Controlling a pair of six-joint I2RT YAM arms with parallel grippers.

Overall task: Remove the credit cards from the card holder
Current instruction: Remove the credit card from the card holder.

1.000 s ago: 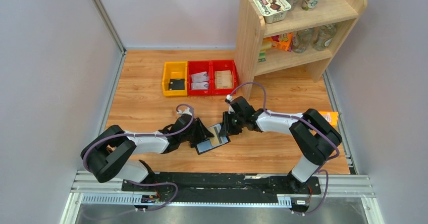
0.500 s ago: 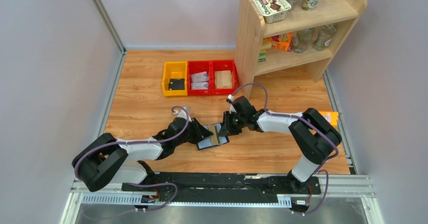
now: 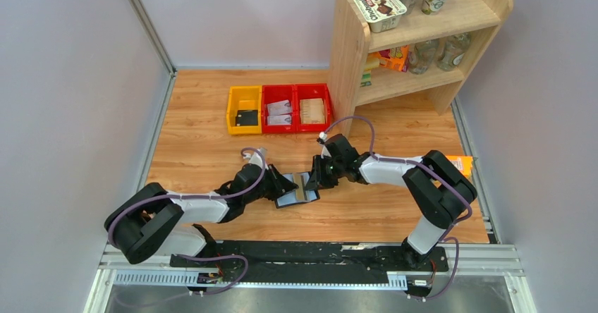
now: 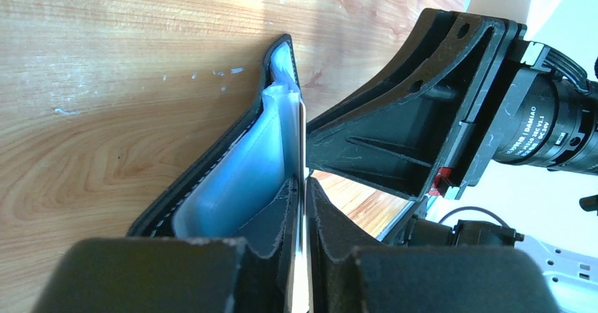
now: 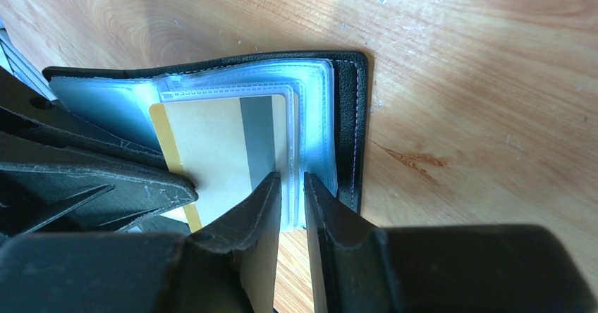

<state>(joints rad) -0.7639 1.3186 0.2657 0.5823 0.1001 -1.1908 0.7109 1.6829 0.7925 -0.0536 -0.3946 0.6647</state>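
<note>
The card holder (image 3: pixel 289 200) lies open on the wooden table between both arms, black outside (image 5: pixel 350 115) with blue-grey lining (image 4: pixel 233 186) and clear sleeves. A credit card (image 5: pixel 211 144), cream with a yellow edge band and a grey stripe, sits partly in a sleeve. My left gripper (image 3: pixel 284 185) is shut on that card's thin edge (image 4: pixel 302 137), its pads (image 4: pixel 285 214) pressing both faces. My right gripper (image 3: pixel 315 179) rests without a grip on the sleeve edge of the card holder from the opposite side, jaws nearly together (image 5: pixel 291 179). The left fingers (image 5: pixel 106 186) show at the left of the right wrist view.
At the back stand a yellow bin (image 3: pixel 235 110) and two red bins (image 3: pixel 296 90) holding cards. A wooden shelf (image 3: pixel 349 52) with cups and bottles rises at the back right. An orange carton (image 3: pixel 462 163) lies by the right arm.
My left arm has risen slightly and its jaws have closed on the card. The card holder has shifted slightly towards the back. The right gripper has stayed in place.
</note>
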